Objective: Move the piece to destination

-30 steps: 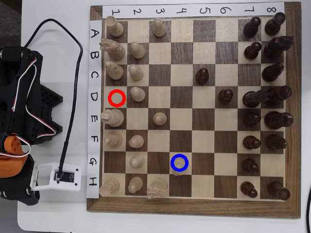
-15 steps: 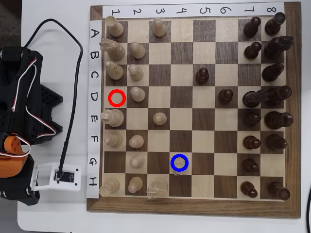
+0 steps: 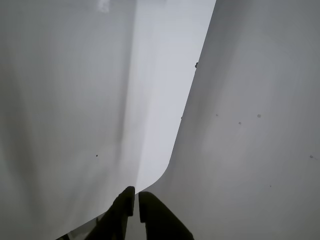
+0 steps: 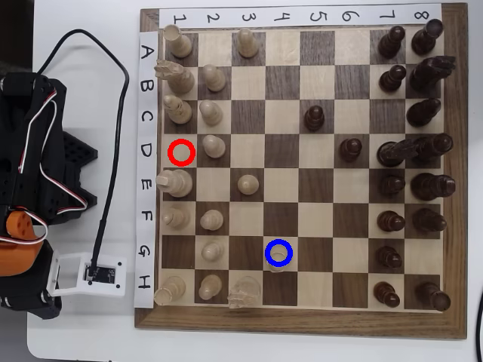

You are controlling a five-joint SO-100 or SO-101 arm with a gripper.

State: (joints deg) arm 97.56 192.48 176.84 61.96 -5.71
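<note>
White counter (image 4: 90, 332) lies under a wooden chessboard (image 4: 302, 320) in the overhead view, with the arm (image 4: 23, 188) folded at the left, well clear of the board. A blue ring (image 4: 278, 253) marks the destination square, and a pale piece (image 4: 278, 260) already stands there. A red ring (image 4: 181, 152) circles an empty square.

Wrist view: dark fingers (image 3: 134, 200), nearly closed and holding nothing, point at bare counter. Any fresh reach risks toppling the crowded pale pieces nearby.
</note>
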